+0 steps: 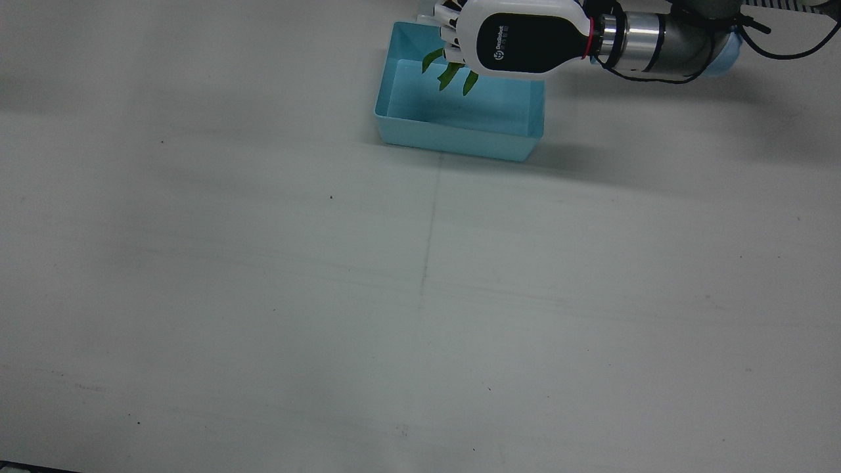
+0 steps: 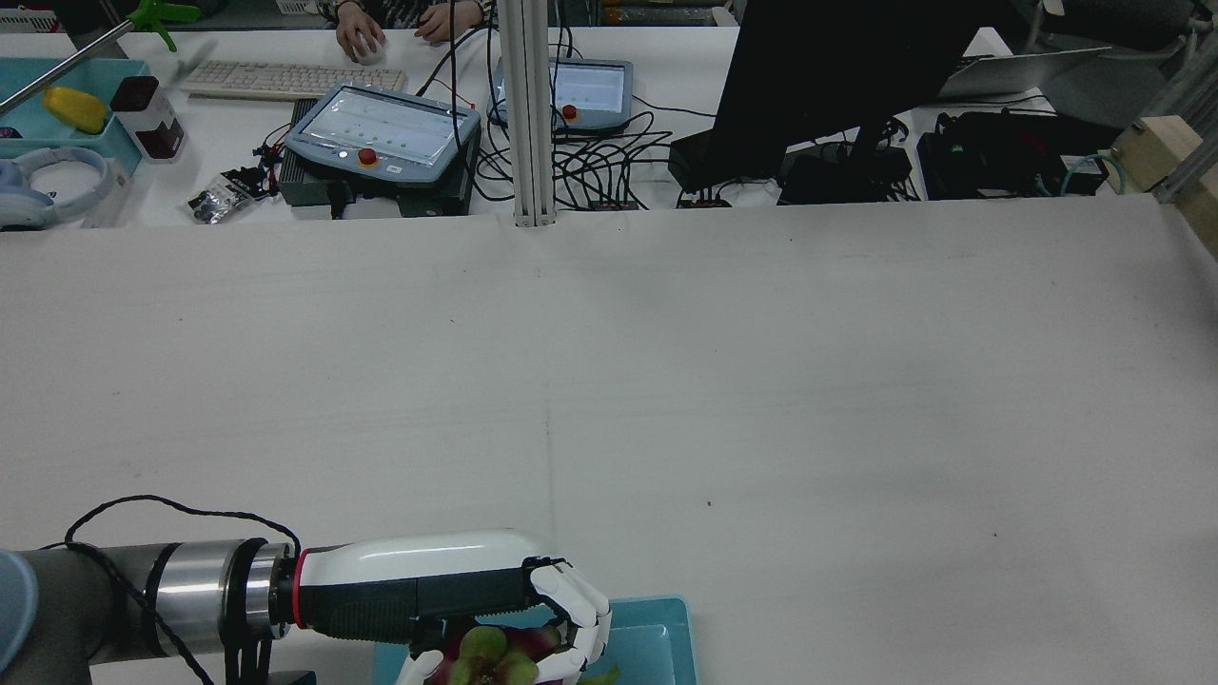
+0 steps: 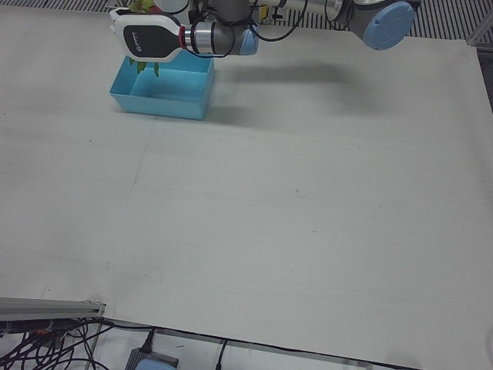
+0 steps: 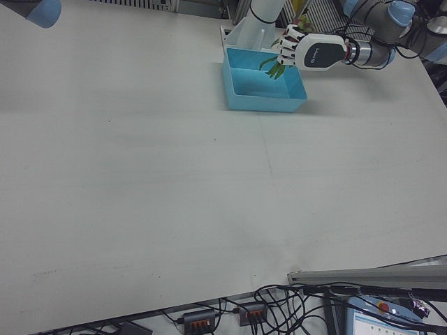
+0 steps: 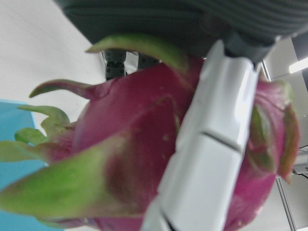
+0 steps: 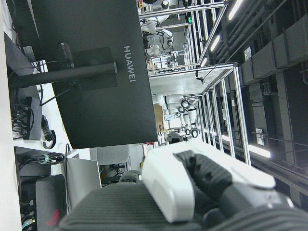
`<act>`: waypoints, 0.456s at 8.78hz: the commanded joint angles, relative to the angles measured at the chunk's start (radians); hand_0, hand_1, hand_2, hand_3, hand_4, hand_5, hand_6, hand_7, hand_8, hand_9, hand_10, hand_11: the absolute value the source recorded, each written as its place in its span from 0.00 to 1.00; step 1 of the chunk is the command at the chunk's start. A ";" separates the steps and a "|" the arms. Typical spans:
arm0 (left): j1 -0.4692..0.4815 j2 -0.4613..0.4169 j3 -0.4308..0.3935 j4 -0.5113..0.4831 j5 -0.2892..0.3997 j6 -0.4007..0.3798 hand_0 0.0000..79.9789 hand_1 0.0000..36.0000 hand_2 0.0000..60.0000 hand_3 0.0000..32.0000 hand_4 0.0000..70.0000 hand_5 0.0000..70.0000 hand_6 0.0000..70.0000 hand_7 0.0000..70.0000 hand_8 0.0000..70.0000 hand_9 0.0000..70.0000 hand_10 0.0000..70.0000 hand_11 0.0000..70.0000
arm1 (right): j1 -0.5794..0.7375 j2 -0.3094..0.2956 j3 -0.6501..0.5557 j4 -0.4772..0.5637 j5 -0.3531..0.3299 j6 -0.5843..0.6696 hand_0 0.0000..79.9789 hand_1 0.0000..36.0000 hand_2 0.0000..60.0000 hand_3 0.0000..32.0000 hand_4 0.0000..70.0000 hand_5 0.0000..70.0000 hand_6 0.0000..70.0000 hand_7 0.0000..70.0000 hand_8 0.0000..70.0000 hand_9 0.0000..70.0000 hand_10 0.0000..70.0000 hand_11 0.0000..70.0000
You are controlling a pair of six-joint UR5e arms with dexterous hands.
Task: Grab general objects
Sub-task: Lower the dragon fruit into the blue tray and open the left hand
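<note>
My left hand is shut on a dragon fruit, magenta with green leafy scales, and holds it above the far part of a light blue bin. The green scale tips hang below the hand over the bin's inside. The left hand view shows the fruit up close with a white finger wrapped across it. The hand also shows in the rear view, the left-front view and the right-front view. Of my right hand only part of the body shows, raised and facing the room.
The bin stands near the robot's edge of the white table, close to the arm pedestals. Beyond the table's far edge are monitors, teach pendants and cables. The right arm's elbow is at the right-front view's top left.
</note>
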 commanded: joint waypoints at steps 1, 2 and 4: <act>0.000 0.001 -0.006 0.003 -0.001 0.000 0.86 0.55 0.00 0.52 0.04 0.71 0.03 0.10 0.02 0.05 0.08 0.16 | 0.000 0.000 0.000 0.000 0.000 0.000 0.00 0.00 0.00 0.00 0.00 0.00 0.00 0.00 0.00 0.00 0.00 0.00; 0.002 0.001 -0.006 0.003 0.001 0.000 0.92 0.62 0.00 0.46 0.00 0.64 0.02 0.10 0.02 0.05 0.06 0.14 | -0.001 0.000 0.000 0.000 0.000 0.000 0.00 0.00 0.00 0.00 0.00 0.00 0.00 0.00 0.00 0.00 0.00 0.00; -0.006 0.001 -0.004 0.005 0.001 -0.006 0.97 0.64 0.00 0.46 0.01 0.69 0.02 0.11 0.02 0.05 0.06 0.13 | -0.001 0.000 -0.002 0.000 0.000 0.000 0.00 0.00 0.00 0.00 0.00 0.00 0.00 0.00 0.00 0.00 0.00 0.00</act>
